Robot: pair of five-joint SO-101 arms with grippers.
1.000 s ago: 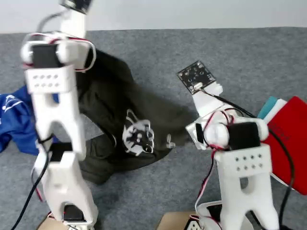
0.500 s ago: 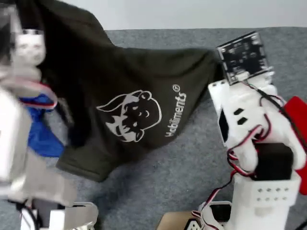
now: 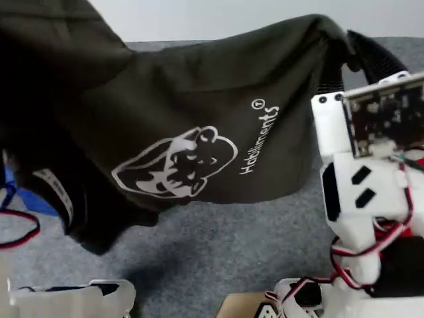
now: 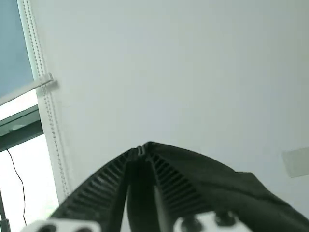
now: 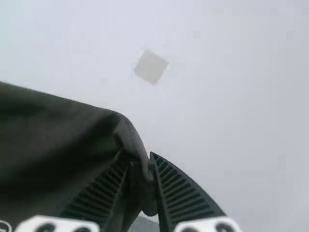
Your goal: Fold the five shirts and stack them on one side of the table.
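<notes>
Soft, even light; the raised shirt (image 3: 199, 119) casts a faint shadow on the table (image 3: 265, 252).

One dark shirt (image 3: 199, 99) — one blue shirt (image 3: 30, 202)

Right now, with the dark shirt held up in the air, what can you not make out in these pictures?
- High view: the dark shirt hides much of the table, so the shirts lying there cannot be counted.
- High view: the blue shirt is mostly covered by the dark shirt and cut off by the edge.
- Wrist views: the left gripper and right gripper pinch cloth; which part of the shirt cannot be told.
</notes>
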